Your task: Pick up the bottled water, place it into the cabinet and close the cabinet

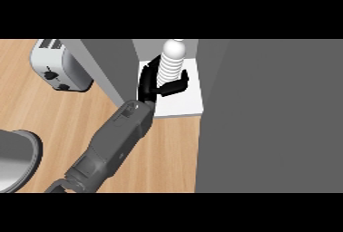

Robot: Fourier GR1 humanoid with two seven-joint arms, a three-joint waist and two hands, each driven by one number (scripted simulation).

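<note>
A white ribbed bottle of water (172, 59) stands upright on the white cabinet shelf (181, 105), inside the open cabinet. My left hand (155, 85) reaches in from the lower left, its grey forearm (114, 140) slanting up to the shelf. Its black fingers curl round the lower part of the bottle, some on the bottle's left and one wrapping its right side. The bottle's base is hidden behind the hand. My right hand does not show anywhere.
The open grey cabinet door (268, 118) fills the right side of the view. A grey cabinet wall (107, 68) stands left of the shelf. A silver toaster (59, 65) sits at the back left, and a grey round pan (17, 158) at the left edge.
</note>
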